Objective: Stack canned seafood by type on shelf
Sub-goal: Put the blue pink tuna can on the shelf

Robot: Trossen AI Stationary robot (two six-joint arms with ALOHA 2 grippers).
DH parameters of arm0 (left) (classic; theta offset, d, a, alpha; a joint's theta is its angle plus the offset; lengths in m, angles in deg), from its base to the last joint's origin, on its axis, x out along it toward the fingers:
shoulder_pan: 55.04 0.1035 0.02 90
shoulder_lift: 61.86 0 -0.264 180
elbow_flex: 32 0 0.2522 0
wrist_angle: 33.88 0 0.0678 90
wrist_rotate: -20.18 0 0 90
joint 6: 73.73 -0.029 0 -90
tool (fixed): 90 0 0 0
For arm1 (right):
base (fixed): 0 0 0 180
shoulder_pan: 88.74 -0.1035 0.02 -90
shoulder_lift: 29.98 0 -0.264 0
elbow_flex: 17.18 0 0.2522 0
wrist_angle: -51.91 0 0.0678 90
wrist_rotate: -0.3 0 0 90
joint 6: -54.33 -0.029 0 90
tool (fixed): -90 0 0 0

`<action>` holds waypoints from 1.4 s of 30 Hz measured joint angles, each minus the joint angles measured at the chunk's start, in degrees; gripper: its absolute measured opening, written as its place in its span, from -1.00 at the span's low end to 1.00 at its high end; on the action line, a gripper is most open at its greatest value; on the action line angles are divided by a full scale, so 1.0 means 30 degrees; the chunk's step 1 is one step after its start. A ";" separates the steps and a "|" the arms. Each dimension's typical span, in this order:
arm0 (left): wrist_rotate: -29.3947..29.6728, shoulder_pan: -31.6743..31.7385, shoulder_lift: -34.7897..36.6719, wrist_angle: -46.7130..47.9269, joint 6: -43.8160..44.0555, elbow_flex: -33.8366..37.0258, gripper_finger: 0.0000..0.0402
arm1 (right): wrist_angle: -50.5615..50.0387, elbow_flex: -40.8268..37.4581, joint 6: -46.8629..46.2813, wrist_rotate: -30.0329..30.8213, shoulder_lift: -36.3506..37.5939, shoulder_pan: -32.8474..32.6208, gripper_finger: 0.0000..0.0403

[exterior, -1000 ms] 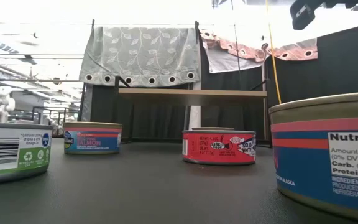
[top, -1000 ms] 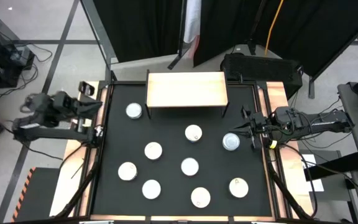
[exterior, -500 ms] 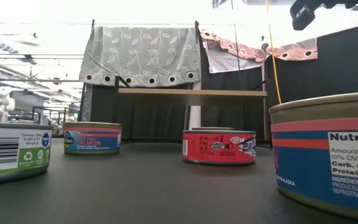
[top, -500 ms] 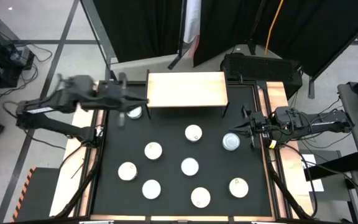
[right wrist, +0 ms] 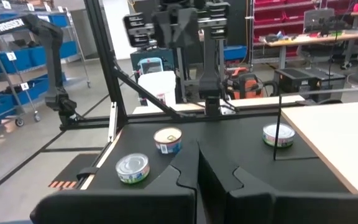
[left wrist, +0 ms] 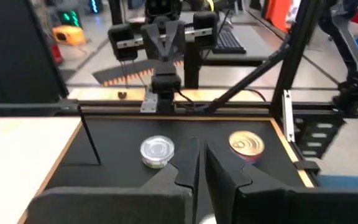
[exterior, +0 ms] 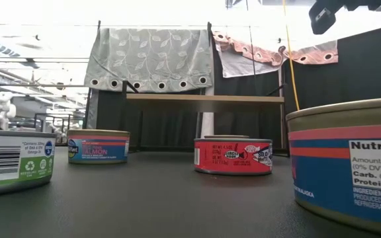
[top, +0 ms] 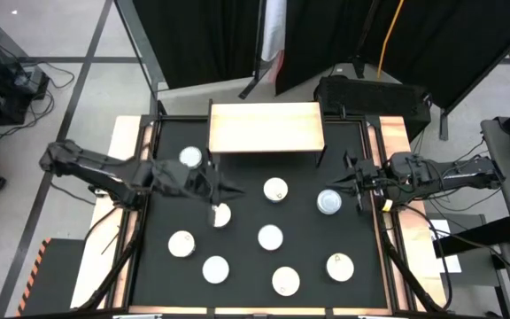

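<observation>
Tins (top: pixel 270 237) lie scattered on the black surface (top: pixel 246 275); the shelf (top: pixel 266 128) top is bare.
Left gripper (top: pixel 226 191), fingers nearly together and empty, hangs over a tin (top: pixel 221 214); descending that narrow could knock it aside. Right gripper (top: pixel 347 182) waits shut at the edge.

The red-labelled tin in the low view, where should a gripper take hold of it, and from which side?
Probably from straight above, pinching the red-labelled tin across its short side wall: it sits flat, lid up, too low for a sideways approach.
</observation>
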State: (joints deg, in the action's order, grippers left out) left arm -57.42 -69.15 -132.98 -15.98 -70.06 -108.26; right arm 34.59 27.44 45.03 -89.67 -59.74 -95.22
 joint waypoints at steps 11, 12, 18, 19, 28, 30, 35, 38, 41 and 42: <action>0.1715 -0.1236 -0.1733 -0.4343 -0.1331 0.2011 -0.85 | -0.0456 0.0000 -0.0265 -0.0015 -0.0007 0.0000 -1.00; 0.1707 -0.1236 -0.1870 -0.4412 -0.1304 0.2018 -0.85 | -0.0456 0.0000 -0.0346 -0.0022 -0.0007 0.0000 -1.00; 0.1793 -0.1258 -0.2169 -0.4307 0.0379 0.2382 -0.85 | -0.0434 0.0000 -0.0613 0.0095 -0.0015 0.0000 -1.00; 0.1907 -0.1244 -0.2169 -0.4320 0.0757 0.2495 -0.85 | -0.0434 0.0000 -0.0650 0.0095 -0.0015 0.0000 -1.00; 0.1384 -0.1247 -0.2169 -0.4211 0.1689 0.2601 -0.85 | -0.0520 0.0000 -0.2760 0.0066 -0.0438 -0.0163 -1.00; 0.1266 -0.1415 -0.2169 -0.4170 0.2048 0.2601 -0.85 | -0.0291 -0.0213 -0.3242 0.0056 -0.0783 -0.0475 -1.00; 0.1228 -0.1971 -0.2169 -0.3628 0.2166 0.2601 -0.85 | -0.0421 -0.0663 -0.3978 0.0036 -0.1891 -0.1060 -1.00; 0.1234 -0.2234 -0.2169 -0.3622 0.2166 0.2601 -0.85 | -0.0305 -0.0641 -0.4874 0.0048 -0.2647 -0.1337 -1.00; 0.1223 -0.2500 -0.2169 -0.2995 0.2173 0.2601 -0.85 | -0.0375 -0.0641 -0.5775 0.0058 -0.3427 -0.1964 -1.00; 0.1207 -0.2608 -0.2169 -0.2509 0.2161 0.2601 -0.85 | -0.0353 -0.0641 -0.5997 0.0061 -0.3634 -0.2199 -1.00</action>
State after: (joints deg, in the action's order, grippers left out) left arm -53.80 -76.98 -139.48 -23.51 -63.57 -100.46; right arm 33.53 25.51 27.04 -89.49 -70.64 -101.82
